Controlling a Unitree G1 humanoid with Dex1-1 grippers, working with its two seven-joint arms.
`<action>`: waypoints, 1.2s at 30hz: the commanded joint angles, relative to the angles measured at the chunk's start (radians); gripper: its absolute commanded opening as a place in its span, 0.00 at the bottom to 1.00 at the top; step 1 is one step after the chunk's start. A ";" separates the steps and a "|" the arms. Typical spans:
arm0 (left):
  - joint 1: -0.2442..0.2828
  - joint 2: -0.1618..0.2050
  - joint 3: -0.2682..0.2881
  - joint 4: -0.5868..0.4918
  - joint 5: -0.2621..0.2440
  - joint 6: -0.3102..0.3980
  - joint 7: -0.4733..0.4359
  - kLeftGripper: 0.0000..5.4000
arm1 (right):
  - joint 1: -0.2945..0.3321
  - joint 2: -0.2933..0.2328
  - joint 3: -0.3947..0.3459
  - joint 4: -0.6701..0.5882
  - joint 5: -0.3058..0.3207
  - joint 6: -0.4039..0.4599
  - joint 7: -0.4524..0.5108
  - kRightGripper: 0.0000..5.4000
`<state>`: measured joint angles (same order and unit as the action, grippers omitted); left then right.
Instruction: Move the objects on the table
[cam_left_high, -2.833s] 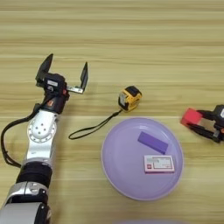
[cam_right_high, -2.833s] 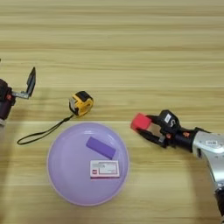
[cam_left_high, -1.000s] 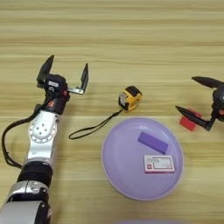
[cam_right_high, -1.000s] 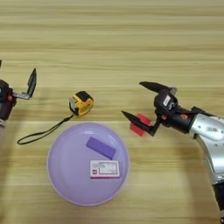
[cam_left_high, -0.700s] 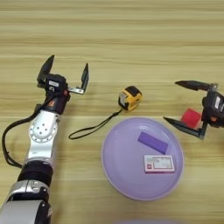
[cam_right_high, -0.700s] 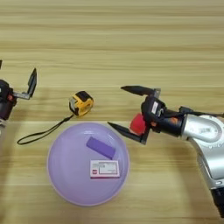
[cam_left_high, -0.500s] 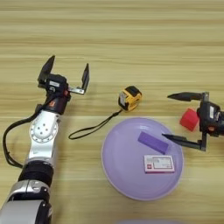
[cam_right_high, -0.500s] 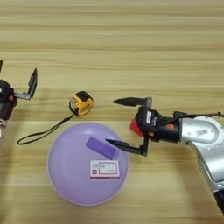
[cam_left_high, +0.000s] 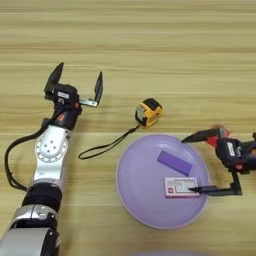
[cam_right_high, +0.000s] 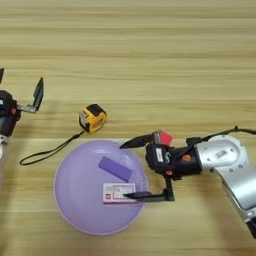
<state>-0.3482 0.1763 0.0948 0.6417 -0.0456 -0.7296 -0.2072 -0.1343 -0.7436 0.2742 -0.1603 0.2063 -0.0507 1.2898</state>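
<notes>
My right gripper (cam_right_high: 123, 171) stands wide open over the right part of a purple plate (cam_right_high: 62, 200). Its lower finger (cam_right_high: 150, 196) reaches across a flat white box with a red edge (cam_right_high: 114, 192) lying in the plate; whether it touches the box I cannot tell. A purple block (cam_right_high: 115, 168) lies in the plate beside the box. The red cube (cam_right_high: 164, 137) rests on the table just behind the gripper's upper finger, partly hidden. A yellow-and-black tape measure (cam_left_high: 149, 112) sits above the plate, its black cord (cam_left_high: 102, 147) trailing left. My left gripper (cam_left_high: 75, 85) is open at the far left, holding nothing.
The wooden table (cam_left_high: 150, 45) fills the view. The plate's right rim (cam_left_high: 206, 192) lies close under my right arm (cam_right_high: 225, 157).
My right gripper let go of the red cube, opened wide and moved left from the cube to over the plate. The cube stays on the table. The left arm has not moved.
</notes>
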 joint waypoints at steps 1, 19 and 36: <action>-0.017 0.000 -0.005 0.012 0.008 -0.002 0.005 1.00 | -0.009 -0.017 0.038 -0.015 -0.037 0.015 0.014 1.00; -0.010 -0.008 -0.012 0.000 0.015 -0.002 0.015 1.00 | -0.068 0.003 0.170 -0.032 -0.138 0.134 0.012 1.00; -0.012 -0.010 -0.027 0.003 0.019 -0.004 0.030 1.00 | -0.136 -0.001 0.230 -0.010 -0.193 0.213 0.044 1.00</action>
<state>-0.3522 0.1664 0.0732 0.6473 -0.0423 -0.7297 -0.1799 -0.2537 -0.7304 0.4898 -0.1785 0.0364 0.1650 1.3189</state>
